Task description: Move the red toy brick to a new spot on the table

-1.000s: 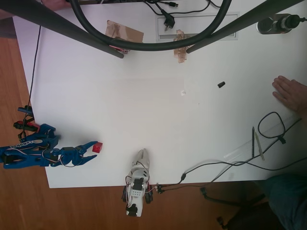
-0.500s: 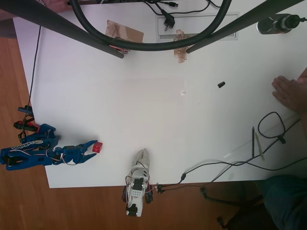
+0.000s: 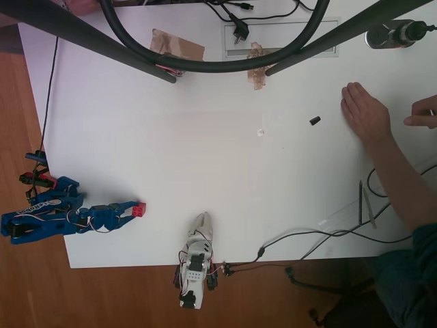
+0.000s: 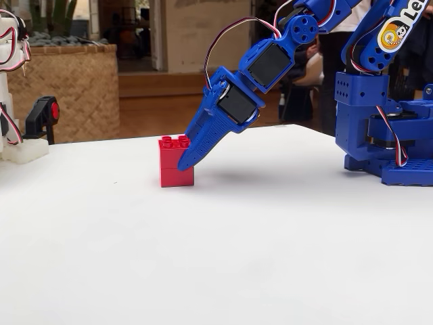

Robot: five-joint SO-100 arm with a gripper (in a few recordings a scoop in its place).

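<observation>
Jaws of the blue gripper (image 3: 131,210) look nearly closed with tips at the red toy brick (image 3: 139,210); whether they pinch it we cannot tell. We see the brick standing on the white desk (image 3: 205,157), lower left of the overhead frame. In the fixed view (image 4: 175,162) a fingertip (image 4: 186,162) touches its right face. Right of frame, a person's hand (image 3: 365,113) rests flat near a small black object (image 3: 315,121).

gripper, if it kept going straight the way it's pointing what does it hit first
The red brick. In the overhead view the gripper points right with its tips at the brick already. In the fixed view the fingers slant down against it. Whether they are clamped on it I cannot tell.
</observation>
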